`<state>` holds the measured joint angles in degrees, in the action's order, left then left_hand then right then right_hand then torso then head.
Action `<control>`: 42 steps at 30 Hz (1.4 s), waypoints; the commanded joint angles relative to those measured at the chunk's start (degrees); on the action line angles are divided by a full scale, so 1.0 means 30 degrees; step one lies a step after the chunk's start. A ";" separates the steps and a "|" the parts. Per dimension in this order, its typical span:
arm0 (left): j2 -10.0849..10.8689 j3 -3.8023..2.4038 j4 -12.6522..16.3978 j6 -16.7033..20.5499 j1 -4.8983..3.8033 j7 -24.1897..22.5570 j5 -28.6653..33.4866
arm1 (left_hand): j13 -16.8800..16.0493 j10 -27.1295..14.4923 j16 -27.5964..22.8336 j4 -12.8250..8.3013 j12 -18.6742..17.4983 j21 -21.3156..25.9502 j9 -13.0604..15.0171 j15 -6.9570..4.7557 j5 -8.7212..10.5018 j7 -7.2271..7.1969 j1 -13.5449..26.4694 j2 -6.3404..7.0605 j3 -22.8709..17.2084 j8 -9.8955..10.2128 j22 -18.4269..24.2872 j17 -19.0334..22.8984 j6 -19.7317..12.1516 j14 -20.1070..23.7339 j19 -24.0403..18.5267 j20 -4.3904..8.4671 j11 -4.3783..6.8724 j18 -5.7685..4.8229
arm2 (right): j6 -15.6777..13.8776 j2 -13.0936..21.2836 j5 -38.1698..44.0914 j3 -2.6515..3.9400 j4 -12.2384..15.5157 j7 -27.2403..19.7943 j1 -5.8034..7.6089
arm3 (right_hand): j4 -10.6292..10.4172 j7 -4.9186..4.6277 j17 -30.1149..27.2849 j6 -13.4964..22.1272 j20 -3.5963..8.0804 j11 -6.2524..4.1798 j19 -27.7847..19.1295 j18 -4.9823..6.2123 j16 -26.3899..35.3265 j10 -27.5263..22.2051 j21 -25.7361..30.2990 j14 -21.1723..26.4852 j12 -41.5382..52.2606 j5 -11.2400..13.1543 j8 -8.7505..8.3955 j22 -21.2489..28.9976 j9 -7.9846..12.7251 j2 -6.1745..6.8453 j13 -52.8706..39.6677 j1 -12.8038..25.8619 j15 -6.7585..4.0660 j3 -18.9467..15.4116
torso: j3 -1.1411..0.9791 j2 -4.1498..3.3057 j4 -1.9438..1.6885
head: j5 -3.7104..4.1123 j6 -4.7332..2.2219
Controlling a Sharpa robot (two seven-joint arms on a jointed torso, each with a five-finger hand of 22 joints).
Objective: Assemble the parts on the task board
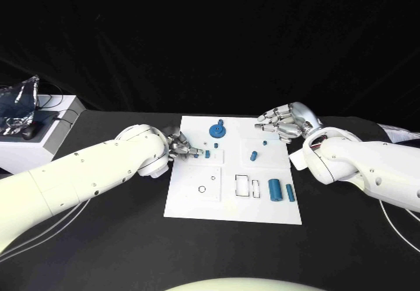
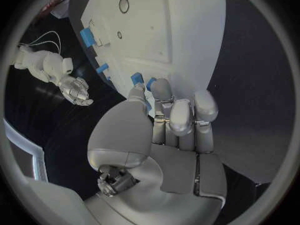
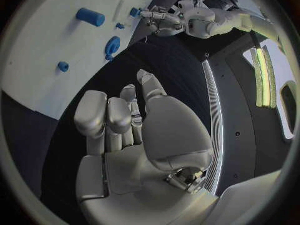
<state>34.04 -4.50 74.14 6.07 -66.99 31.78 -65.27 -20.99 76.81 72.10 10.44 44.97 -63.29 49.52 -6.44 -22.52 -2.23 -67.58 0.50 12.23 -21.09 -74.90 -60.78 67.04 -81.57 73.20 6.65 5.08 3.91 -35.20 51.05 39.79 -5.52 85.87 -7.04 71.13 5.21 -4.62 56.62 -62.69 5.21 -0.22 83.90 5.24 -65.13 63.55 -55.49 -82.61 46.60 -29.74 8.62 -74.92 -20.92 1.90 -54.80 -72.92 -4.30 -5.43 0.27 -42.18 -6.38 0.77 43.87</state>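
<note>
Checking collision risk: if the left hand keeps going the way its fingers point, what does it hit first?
Most likely the small blue part on the task board, right ahead of the left hand; its fingers are nearly on it. Actual contact is unclear.

Task board (image 1: pixel 192 203) mid-table; gear (image 1: pixel 216 130) at far edge, two cylinders (image 1: pixel 281 190) near right.

The left hand (image 1: pixel 181 147) hides part of the task board's (image 1: pixel 192 203) left edge; whether its fingertips touch the small blue part (image 1: pixel 207 154) is too small to tell.
</note>
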 commanded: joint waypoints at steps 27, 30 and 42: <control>0.1310 -0.1085 0.0830 0.2232 0.0015 -0.3870 0.4548 | 0.0875 -0.3311 -0.4372 -0.0864 -0.1865 0.5999 -0.2466 0.0851 -0.0085 0.2021 -0.2908 -0.0935 -0.0992 0.2527 0.2604 0.4760 -0.2805 0.2504 -0.3748 -0.0767 -0.1532 0.0369 | 0.0175 0.0120 0.0052 0.0009 0.0124 -0.0303 -0.0033 | 0.0403 -0.0368 -0.0144 0.0180 -0.0128 0.0062 0.0864 0.0014 0.0274 0.0318 0.0346 0.0051 -0.1130 -0.0060 -0.0866 -0.2378 0.0558 -0.0079 0.1154 -0.0022 0.0092 0.0414 | -0.0005 0.0012 -0.0010 | 0.0025 -0.0158; 0.1487 -0.1087 0.0863 0.2514 0.0032 -0.6031 0.5764 | 0.2156 -0.5065 -0.6083 -0.2097 -0.3868 0.7499 -0.4434 0.1685 -0.0097 0.3073 -0.5064 -0.1164 -0.2167 0.3866 0.3385 0.5870 -0.3811 0.4506 -0.5124 -0.1435 -0.2404 0.0193 | 0.0126 0.0144 0.0019 0.0009 0.0144 -0.0365 -0.0032 | 0.0533 -0.0423 -0.0161 0.0085 -0.0128 0.0036 0.0852 0.0022 0.0343 0.0453 0.0445 0.0058 -0.1500 -0.0060 -0.1103 -0.2360 0.0743 -0.0077 0.1768 0.0030 0.0101 0.0497 | 0.0005 0.0023 -0.0034 | 0.0050 -0.0216; 0.0927 -0.0793 0.0190 0.3300 0.0118 -1.2085 0.2626 | 0.5857 -0.5934 -1.0414 -0.3873 -1.0695 1.1506 -1.2067 0.3034 0.0092 0.3139 -0.6248 0.0039 -0.3979 0.5821 0.5866 1.0773 -0.3504 0.7247 -0.7279 -0.2941 -0.3942 0.0210 | -0.0447 0.0089 -0.0639 0.0010 0.0003 -0.1357 -0.0030 | 0.1107 -0.0751 -0.1459 0.0515 -0.0198 0.0215 0.0535 0.0215 0.1860 0.0869 0.2352 0.0267 -0.4830 -0.0266 -0.1588 -0.1940 0.1519 -0.0297 0.6190 -0.0015 0.0177 0.1093 | 0.0025 -0.0010 -0.0004 | 0.0028 -0.0476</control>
<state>37.32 -6.96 75.08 14.40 -66.69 3.44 -52.34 -3.47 59.17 41.00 -0.98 13.45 -28.89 13.92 2.36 -22.45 7.39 -86.30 0.23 0.36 -3.83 -57.38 -28.74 56.43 -59.68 51.41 -1.86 -6.38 3.90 -35.79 51.37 38.98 -5.51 85.94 -8.56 71.06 8.39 -6.67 52.64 -61.70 4.99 0.46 84.11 5.24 -59.97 65.66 -48.90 -82.09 32.84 -30.30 4.06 -74.95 -16.54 1.77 -37.12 -73.03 -3.77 -2.25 0.34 -42.10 -6.48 0.85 42.65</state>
